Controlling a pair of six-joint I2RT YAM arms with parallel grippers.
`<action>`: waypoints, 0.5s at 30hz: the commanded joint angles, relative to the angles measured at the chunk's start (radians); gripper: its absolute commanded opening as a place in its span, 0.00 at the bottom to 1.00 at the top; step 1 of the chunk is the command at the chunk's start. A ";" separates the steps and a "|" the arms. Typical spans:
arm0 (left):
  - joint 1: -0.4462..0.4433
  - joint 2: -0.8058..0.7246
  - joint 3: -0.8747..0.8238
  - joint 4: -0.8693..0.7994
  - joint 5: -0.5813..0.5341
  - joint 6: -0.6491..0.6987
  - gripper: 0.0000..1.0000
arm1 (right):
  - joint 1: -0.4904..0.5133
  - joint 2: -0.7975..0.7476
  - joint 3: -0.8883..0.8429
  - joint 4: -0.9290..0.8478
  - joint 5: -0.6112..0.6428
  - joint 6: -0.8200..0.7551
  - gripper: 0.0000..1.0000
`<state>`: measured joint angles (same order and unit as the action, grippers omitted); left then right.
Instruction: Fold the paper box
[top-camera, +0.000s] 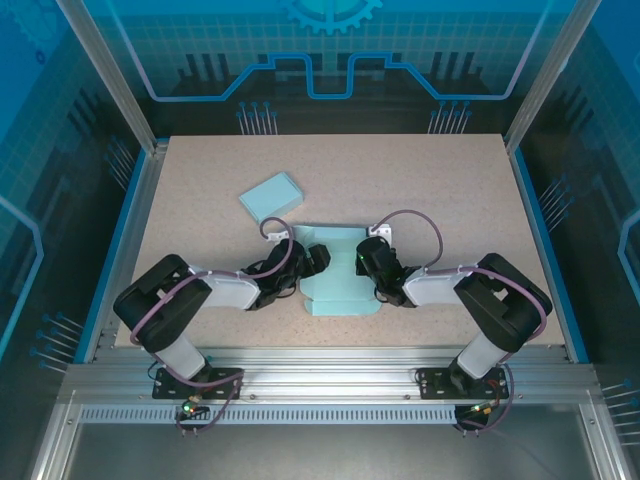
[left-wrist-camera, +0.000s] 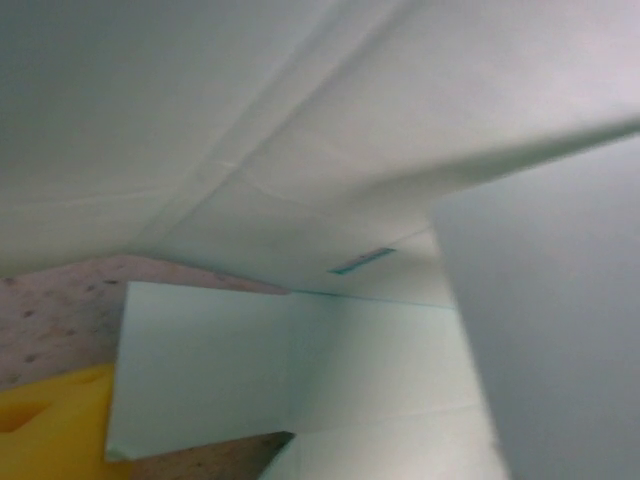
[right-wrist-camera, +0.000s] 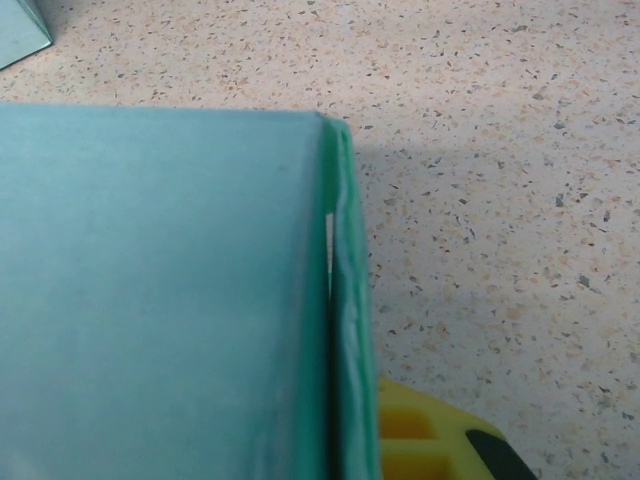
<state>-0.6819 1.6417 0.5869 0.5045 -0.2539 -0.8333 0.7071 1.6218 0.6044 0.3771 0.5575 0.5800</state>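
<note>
Pale teal paper box blank (top-camera: 342, 292), part-folded. Left gripper (top-camera: 312, 262), right gripper (top-camera: 366, 258) flanking, likely to raise walls; left fingers wide open, right finger spacing indiscernible.

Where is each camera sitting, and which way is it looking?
Top external: high behind the arms, looking down at table, paper box, left gripper, right gripper.
Left wrist: on the left arm, close against the paper box's pale panels; a yellow fingertip shows.
Right wrist: on the right arm, looking along a teal box wall to the table; a yellow fingertip shows.
All three see the paper box.
</note>
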 joint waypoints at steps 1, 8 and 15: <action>0.002 -0.002 0.027 0.112 0.054 0.097 0.87 | 0.016 0.014 0.011 -0.023 0.015 0.009 0.00; 0.000 -0.007 0.046 0.129 0.072 0.183 0.80 | 0.017 0.018 0.019 -0.025 0.012 0.005 0.00; -0.002 0.058 0.063 0.200 0.154 0.176 0.70 | 0.016 0.039 0.033 -0.022 -0.009 0.003 0.00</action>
<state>-0.6819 1.6718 0.6178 0.6350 -0.1608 -0.6788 0.7071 1.6352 0.6174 0.3740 0.5674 0.5800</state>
